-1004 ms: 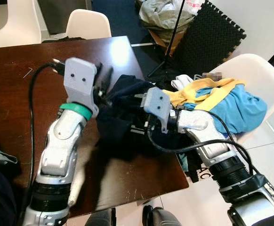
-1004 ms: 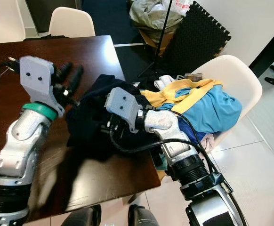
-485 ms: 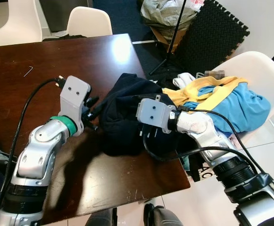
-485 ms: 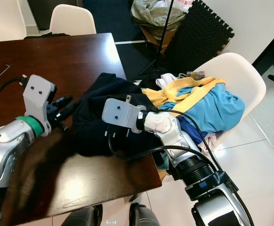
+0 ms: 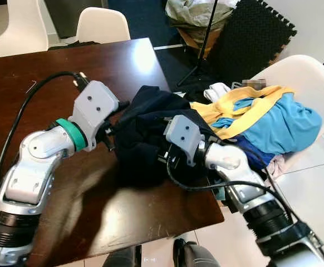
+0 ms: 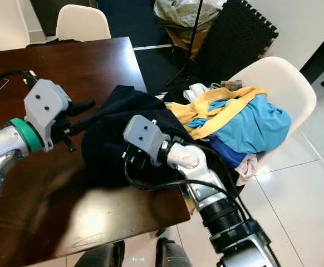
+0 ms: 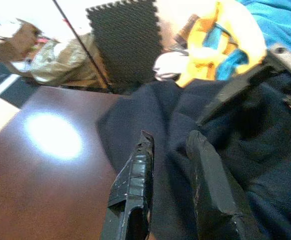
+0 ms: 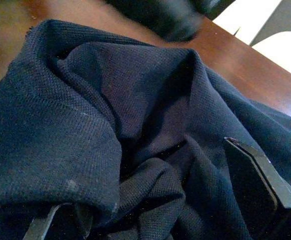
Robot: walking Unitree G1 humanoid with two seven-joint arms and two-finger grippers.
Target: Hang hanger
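Observation:
A crumpled dark navy garment (image 5: 142, 133) lies on the brown table (image 5: 50, 61) near its right edge. My left gripper (image 6: 88, 115) is at the garment's left edge, fingers (image 7: 135, 190) slightly apart and open, resting over the cloth. My right gripper (image 8: 145, 175) is pushed into the garment from the right. It is open wide, with folds of navy cloth bunched between its fingers (image 8: 255, 185). A thin black bar (image 7: 230, 95) crosses the cloth beside the right wrist's grey mount; I cannot tell what it is.
A white chair (image 5: 295, 72) to the right of the table holds a heap of blue and yellow clothes (image 5: 273, 119). More white chairs (image 5: 102, 25) stand behind the table. A black foam mat (image 5: 251, 33) and a bag pile (image 5: 198, 14) sit at the back.
My left arm came down from above the garment to its left edge, fingers now pointing at the cloth. The right gripper stayed buried in the garment. The camera shifted slightly.

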